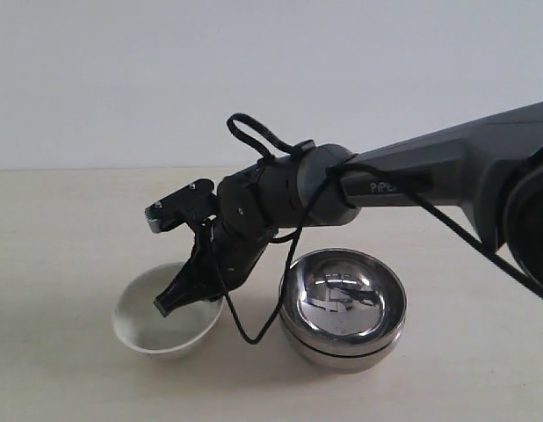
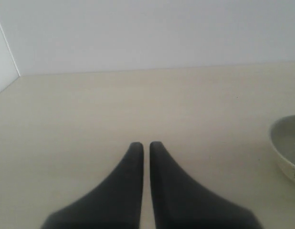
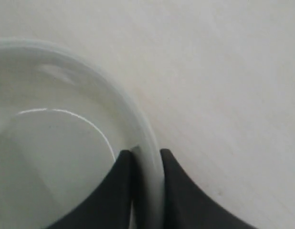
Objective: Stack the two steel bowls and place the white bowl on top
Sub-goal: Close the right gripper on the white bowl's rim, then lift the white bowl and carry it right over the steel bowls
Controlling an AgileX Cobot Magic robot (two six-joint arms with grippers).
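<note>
The two steel bowls sit nested as one stack, the upper one [image 1: 343, 297] inside the lower one [image 1: 342, 352], right of centre in the exterior view. To their left, the white bowl [image 1: 147, 323] rests on the table. My right gripper [image 1: 172, 302] reaches across the middle and is closing on that bowl's right-hand rim [image 3: 148, 143], one finger [image 3: 121, 164] inside and the other outside. The left gripper [image 2: 143, 144] is shut with nothing in it, well above bare table. The white bowl's edge [image 2: 285, 143] shows off to one side there. The left arm is out of the exterior view.
The pale wooden table [image 1: 61, 229] runs back to a white wall [image 1: 122, 79]. The right arm's dark forearm [image 1: 430, 171] and its loose black cable [image 1: 245, 330] hang over the gap between the white bowl and the steel stack.
</note>
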